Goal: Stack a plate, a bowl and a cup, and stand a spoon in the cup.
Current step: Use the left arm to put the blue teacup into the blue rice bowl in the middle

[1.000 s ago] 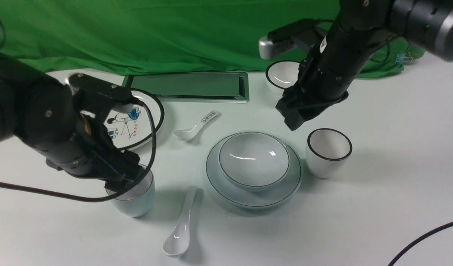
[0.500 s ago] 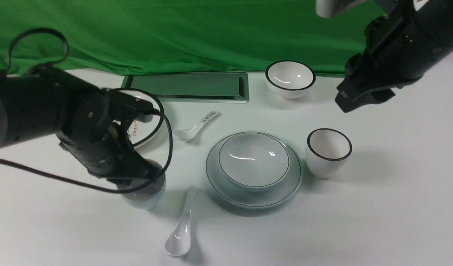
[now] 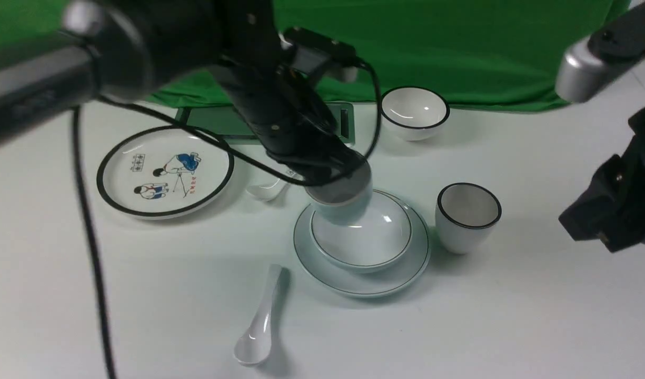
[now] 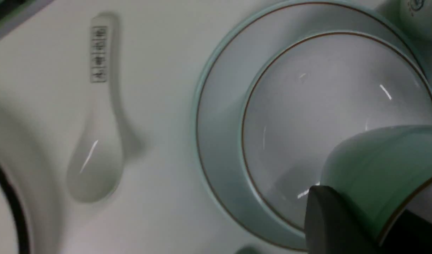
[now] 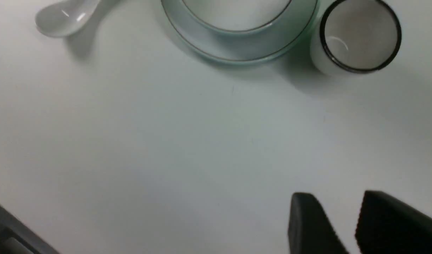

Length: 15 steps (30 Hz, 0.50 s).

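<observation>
Pinching with the left pincer (image 3: 334,178), shut tight on the cup (image 3: 343,209) by its rim, hanging it right underneath, over the bowl (image 3: 372,239) nested on the plate (image 3: 354,284). Risking a tip or slide on that sloped bowl if releasing off-centre. Leaving the spoon (image 3: 258,322) lying well off, nearer the robot. Parking the right pincer (image 5: 337,197) far aside, part open, empty.

Matte black left arm (image 3: 259,89), round joints, small screws, silver-grey band (image 3: 82,18); thin black cable (image 3: 93,237) loops off it. Black right arm (image 3: 617,205), rounded silver-grey housing (image 3: 577,71). Black right end effector (image 5: 337,201), fingers (image 5: 388,225) ridged inside.
</observation>
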Tool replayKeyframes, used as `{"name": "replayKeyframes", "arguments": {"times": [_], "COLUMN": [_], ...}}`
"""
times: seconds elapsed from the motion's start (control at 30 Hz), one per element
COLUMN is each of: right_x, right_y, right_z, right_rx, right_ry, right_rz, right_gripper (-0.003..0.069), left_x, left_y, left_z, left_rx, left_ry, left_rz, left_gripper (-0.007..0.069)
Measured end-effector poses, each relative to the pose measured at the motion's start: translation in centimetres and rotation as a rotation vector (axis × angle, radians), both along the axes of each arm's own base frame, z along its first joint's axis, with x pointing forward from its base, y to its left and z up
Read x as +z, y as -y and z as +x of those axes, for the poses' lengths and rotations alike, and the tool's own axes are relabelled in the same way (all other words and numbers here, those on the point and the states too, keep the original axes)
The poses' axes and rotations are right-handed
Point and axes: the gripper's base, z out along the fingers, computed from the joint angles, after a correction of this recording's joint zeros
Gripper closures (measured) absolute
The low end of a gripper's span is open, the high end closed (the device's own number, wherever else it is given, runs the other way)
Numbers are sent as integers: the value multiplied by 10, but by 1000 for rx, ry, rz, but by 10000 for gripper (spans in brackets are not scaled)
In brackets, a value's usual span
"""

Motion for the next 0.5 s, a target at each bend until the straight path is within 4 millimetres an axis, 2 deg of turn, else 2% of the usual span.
{"name": "replayKeyframes", "arguments": {"times": [0.1,0.13,0.2,0.33,0.4,0.43,0.47,0.5], "right_x": [-6,-7,-11,-14,-15,-15,-15,-15], "right_y": [4,4,8,11,12,12,12,12], "right_z": [-8,-8,-15,-21,-23,-24,-24,-23], "right_rx": [-15,-15,-25,-25,-26,-26,-26,-25], "right_ry": [-21,-23,-29,-33,-31,-30,-28,-18], "right_rz": [-2,-3,-1,-3,-2,-1,0,2], "right_gripper": [416,416,416,416,416,416,416,416], "left_x": [-22,-23,-38,-46,-45,-43,-43,-40], "left_y": [18,19,22,24,25,26,26,25], "left_z": [15,16,28,34,35,35,35,35], "left_rx": [-11,-9,16,32,44,65,73,84], "left_ry": [-30,-29,-52,-63,-59,-55,-56,-58], "left_rz": [54,56,89,99,90,73,69,65], "left_gripper": [625,625,620,577,537,468,442,368]}}
